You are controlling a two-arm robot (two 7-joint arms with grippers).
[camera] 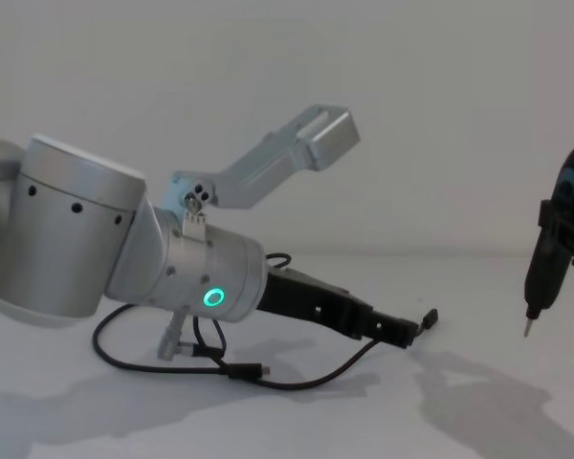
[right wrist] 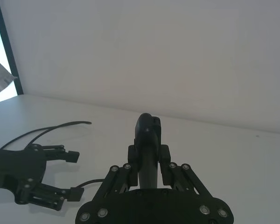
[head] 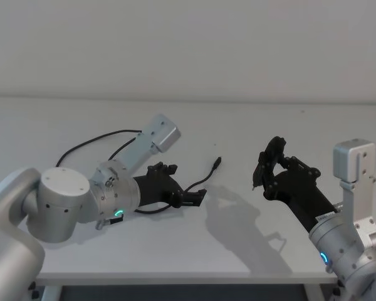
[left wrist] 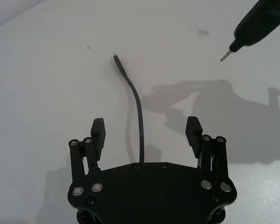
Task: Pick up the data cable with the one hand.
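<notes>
**Left gripper** (head: 202, 197): mine, flat and black, on a silver arm that lies low over the white table (head: 269, 125). The jaws are spread. In the left wrist view the fingers (left wrist: 98, 133) stand on either side of the cord without touching it.

**Data cable** (head: 203, 179): a thin black cord lying on the table. One plug (head: 218, 162) rests just ahead of my left gripper. The left wrist view shows the cord (left wrist: 135, 93) running straight back between the jaws and under the palm. The chest view shows it (camera: 306, 381) sagging in a loop below my forearm. The head view shows a further loop behind the arm. Where the cord ends among the wires under the forearm I cannot make out.

**Markings**: a green ring (camera: 213, 297) glows on the left arm. A blue mark (camera: 566, 182) sits on the pen-shaped tool, cut off at the edge of the chest view.

**Right gripper** (right wrist: 148, 156): clamped on the pen-shaped tool (right wrist: 147, 128), held above the table well to the right of the cable, tip pointing down.
</notes>
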